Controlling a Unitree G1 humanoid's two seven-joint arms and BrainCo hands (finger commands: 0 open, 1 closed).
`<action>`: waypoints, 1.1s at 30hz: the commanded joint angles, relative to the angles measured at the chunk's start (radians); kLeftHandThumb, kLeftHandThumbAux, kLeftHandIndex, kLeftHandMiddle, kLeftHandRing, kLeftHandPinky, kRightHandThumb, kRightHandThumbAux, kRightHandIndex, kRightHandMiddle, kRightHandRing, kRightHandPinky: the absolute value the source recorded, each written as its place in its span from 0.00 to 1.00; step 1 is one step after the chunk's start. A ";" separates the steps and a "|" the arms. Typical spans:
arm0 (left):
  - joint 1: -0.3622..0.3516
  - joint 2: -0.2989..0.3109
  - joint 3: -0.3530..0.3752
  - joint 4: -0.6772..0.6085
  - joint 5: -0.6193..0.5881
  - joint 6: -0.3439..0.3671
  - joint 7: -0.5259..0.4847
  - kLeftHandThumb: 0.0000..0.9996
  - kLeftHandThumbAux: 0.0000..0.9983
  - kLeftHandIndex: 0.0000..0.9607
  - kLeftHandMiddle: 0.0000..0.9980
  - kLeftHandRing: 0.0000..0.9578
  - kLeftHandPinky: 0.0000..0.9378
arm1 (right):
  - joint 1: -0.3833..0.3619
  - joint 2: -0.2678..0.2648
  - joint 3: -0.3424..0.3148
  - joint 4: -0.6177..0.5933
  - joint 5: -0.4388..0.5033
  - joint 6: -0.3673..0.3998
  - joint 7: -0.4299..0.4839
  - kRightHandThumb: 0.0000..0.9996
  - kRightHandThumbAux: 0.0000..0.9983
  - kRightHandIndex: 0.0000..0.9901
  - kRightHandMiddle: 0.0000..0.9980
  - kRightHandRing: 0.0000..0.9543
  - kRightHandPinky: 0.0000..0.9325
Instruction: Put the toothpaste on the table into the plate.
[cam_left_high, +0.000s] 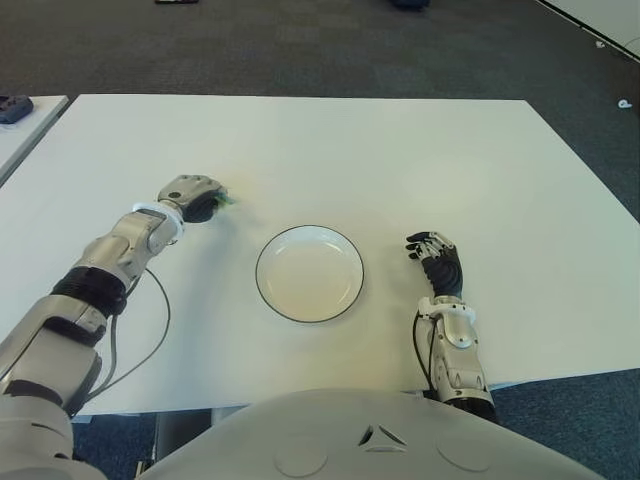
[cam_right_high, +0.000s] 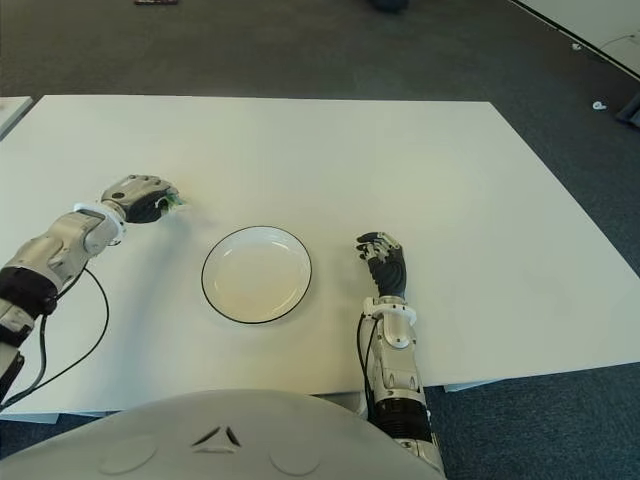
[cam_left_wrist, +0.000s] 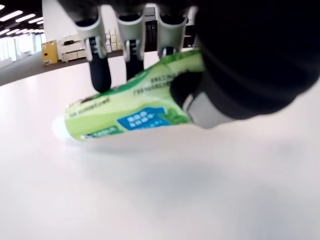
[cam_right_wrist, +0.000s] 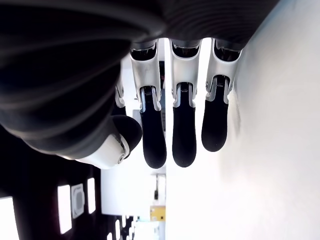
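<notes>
A green toothpaste tube (cam_left_wrist: 132, 107) is held just above the white table (cam_left_high: 400, 160), left of the plate. My left hand (cam_left_high: 195, 197) covers it, thumb and fingers curled around the tube; only a green tip (cam_left_high: 229, 202) shows in the eye views. The white plate (cam_left_high: 309, 273) with a dark rim sits at the table's front centre, with nothing in it. My right hand (cam_left_high: 436, 258) shows to the right of the plate, fingers relaxed and holding nothing.
A cable (cam_left_high: 150, 330) loops beside my left forearm near the front edge. A second table's corner (cam_left_high: 25, 115) with a dark object stands at the far left. Dark carpet (cam_left_high: 330, 45) surrounds the table.
</notes>
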 joint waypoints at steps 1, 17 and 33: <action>0.004 -0.005 0.038 -0.011 -0.038 -0.001 -0.030 0.71 0.72 0.45 0.77 0.78 0.77 | 0.006 0.012 0.003 0.015 -0.002 0.034 -0.006 0.71 0.73 0.43 0.47 0.48 0.51; -0.010 0.061 0.143 -0.235 -0.061 -0.092 -0.062 0.71 0.72 0.45 0.78 0.79 0.80 | -0.004 0.021 0.006 0.031 0.025 0.002 0.015 0.71 0.73 0.43 0.48 0.50 0.54; 0.117 -0.009 0.219 -0.578 -0.136 -0.134 -0.092 0.71 0.72 0.45 0.79 0.80 0.81 | -0.020 0.032 0.004 0.047 0.035 -0.017 0.022 0.71 0.73 0.43 0.47 0.50 0.54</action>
